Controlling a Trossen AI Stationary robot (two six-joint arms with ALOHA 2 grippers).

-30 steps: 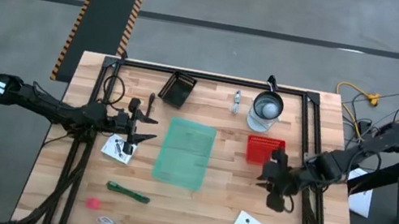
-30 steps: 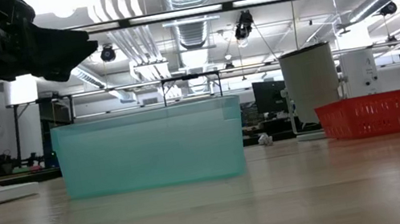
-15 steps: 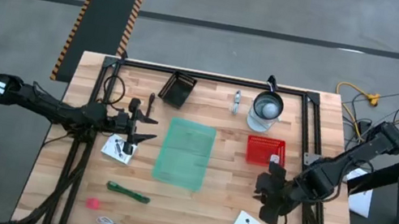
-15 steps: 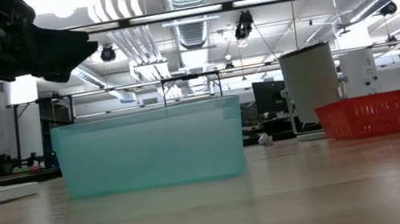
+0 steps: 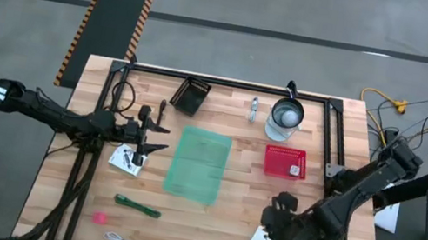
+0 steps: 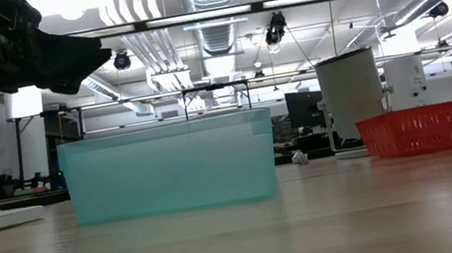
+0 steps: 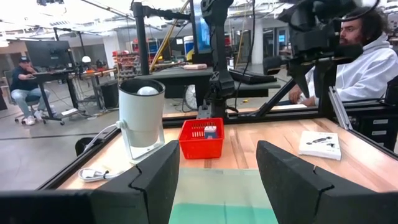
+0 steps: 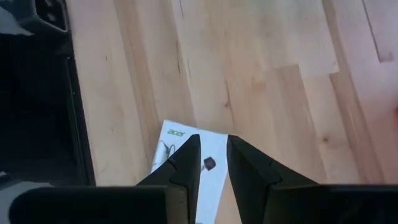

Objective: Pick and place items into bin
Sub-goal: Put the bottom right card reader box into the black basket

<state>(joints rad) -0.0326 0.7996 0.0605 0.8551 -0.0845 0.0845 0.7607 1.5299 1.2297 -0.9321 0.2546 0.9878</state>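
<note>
Tabletop: green bin at centre. Right gripper hangs directly over a white packet, its fingers set narrowly apart and empty. The left gripper waits beside the bin, fingers spread, empty. Recommendation: widen the fingers first, straddle one packet edge, and descend squarely, since a flat packet offers little purchase.

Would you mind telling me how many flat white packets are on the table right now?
2: one white packet lies left of the green bin, under the left end effector; the other packet, near the front right, is partly covered by the right end effector.
</note>
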